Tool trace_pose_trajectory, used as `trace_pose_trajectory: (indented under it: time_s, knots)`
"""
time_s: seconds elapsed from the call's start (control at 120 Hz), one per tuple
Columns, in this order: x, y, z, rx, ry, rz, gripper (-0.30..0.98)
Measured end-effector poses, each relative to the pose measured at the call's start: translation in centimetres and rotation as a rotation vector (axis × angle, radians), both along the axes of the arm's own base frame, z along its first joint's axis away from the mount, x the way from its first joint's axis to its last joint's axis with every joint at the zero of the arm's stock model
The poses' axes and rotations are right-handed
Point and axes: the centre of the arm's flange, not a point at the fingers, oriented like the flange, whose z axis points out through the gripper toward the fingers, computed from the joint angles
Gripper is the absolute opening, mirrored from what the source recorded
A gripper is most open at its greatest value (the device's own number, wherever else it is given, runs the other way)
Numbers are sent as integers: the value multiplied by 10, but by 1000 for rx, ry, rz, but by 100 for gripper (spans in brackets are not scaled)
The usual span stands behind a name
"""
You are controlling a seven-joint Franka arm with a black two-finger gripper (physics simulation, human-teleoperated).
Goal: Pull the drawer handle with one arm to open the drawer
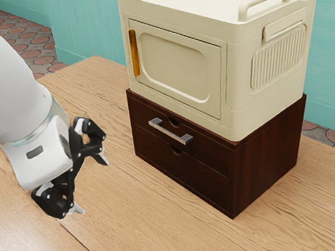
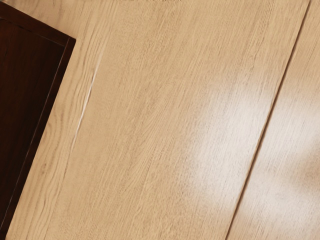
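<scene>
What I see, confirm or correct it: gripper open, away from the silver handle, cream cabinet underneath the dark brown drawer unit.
Not quite: the exterior view shows the cream cabinet on top of the dark brown drawer unit. The gripper is open and away from the silver handle.

Bench (image 1: 140, 222): light tan wood, lengthwise grain, straight dark seam (image 2: 265, 120) across the top, thin pale streak (image 2: 82, 112) nearer the cabinet. Bright glare patch on the wood beside the seam, wrist view. One far corner of the bench visible, exterior view's upper left. Directly on it: dark brown drawer cabinet (image 1: 267, 156), upright, base on the wood, set right of centre in the exterior view. Two fronts stacked, each with a small notch at its top edge; silver bar handle (image 1: 170, 131) on the upper one. Upper front looks flush, drawer closed.
</scene>
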Motion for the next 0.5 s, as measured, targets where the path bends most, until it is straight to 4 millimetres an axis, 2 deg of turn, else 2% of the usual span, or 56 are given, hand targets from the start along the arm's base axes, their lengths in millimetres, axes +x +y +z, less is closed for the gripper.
trace_pose_trajectory:
  time_s: [0.142, 0.35, 0.5]
  knots:
    - [42, 12, -20, 27, -66, -49, 69]
    - [98, 56, -42, 80, -134, -78, 69]
    - [119, 58, -51, 113, -160, -126, 69]
